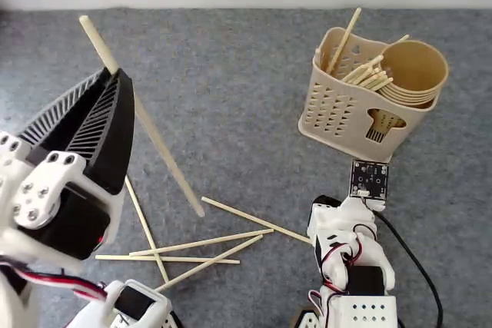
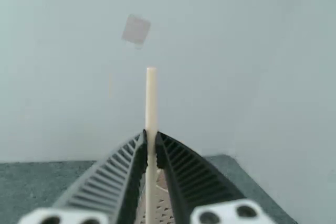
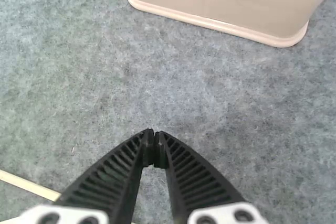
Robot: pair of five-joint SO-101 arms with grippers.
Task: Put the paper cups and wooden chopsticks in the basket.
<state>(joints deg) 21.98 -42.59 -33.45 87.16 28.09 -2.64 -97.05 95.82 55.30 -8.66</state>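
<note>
The left gripper (image 2: 151, 140) pinches one chopstick (image 1: 154, 140), well away from the basket (image 1: 334, 109). It holds the stick near one end, so the stick could swing, slip out, or bump the basket's rim. The right gripper (image 3: 154, 148) sits near the basket, its fingers pressed together and holding nothing.

I had a wide stretch of grey mat (image 1: 231, 90) to pass over toward the basket (image 1: 334, 105), though stacked paper cups (image 1: 419, 67) and poking-up chopsticks (image 1: 369, 76) crowded its top.
</note>
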